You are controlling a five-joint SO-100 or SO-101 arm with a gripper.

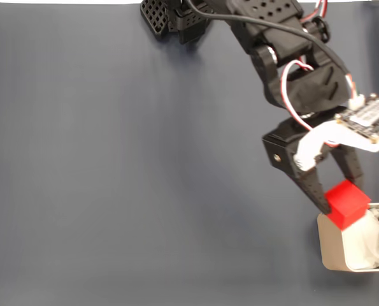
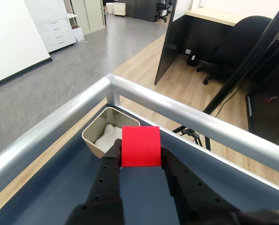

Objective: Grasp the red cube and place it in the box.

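The red cube point(image 1: 346, 203) hangs between my black fingers, lifted over the near-left corner of the box point(image 1: 331, 245) at the lower right of the fixed view. My gripper point(image 1: 342, 201) is shut on it. In the wrist view the red cube point(image 2: 140, 146) sits clamped between both fingers point(image 2: 110, 161), with the beige box point(image 2: 93, 135) and its white wrinkly lining point(image 2: 109, 136) just beyond and to the left. The box runs off the right edge of the fixed view.
A dark blue-grey table top point(image 1: 132, 166) spreads left of the arm. A metal rail point(image 2: 186, 112) borders the table corner behind the box. The arm's base point(image 1: 176, 16) stands at the top of the fixed view. Beyond lie office floor and chairs.
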